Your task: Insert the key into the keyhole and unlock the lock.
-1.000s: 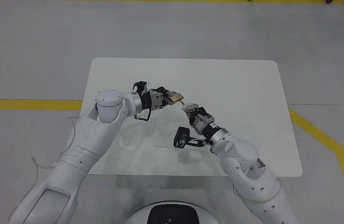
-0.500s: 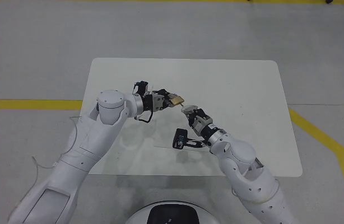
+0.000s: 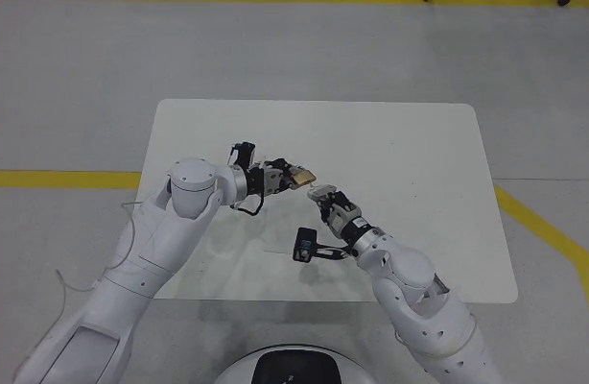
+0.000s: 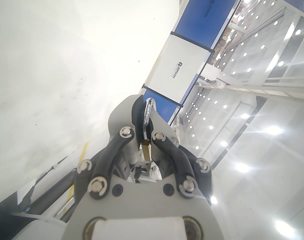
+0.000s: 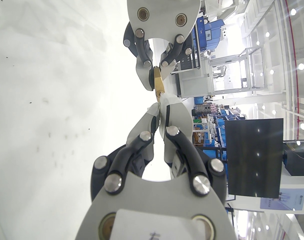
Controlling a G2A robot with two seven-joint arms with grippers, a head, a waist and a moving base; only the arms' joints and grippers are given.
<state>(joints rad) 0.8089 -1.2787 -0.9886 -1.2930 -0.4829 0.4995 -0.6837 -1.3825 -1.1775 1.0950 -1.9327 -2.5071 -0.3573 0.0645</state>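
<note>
My left gripper (image 3: 287, 174) is shut on a small brass padlock (image 3: 301, 176), held above the middle of the white table (image 3: 419, 144). In the left wrist view the silver shackle (image 4: 148, 111) lies between the fingers and the brass body (image 4: 146, 151) sits nearer the palm. My right gripper (image 3: 320, 195) faces it from the near right, shut on a silver key (image 5: 163, 115). In the right wrist view the key's tip meets the keyhole end of the padlock (image 5: 158, 82), with my left gripper (image 5: 154, 81) straight opposite my right gripper (image 5: 160, 106). How deep the key sits is hidden.
Both grippers hang over bare white tabletop, with free room on all sides up to the table's edges. Grey floor with a yellow line (image 3: 55, 179) surrounds the table.
The right gripper with the key has shifted slightly toward the robot and to the left. The left gripper with the padlock has shifted slightly toward the robot.
</note>
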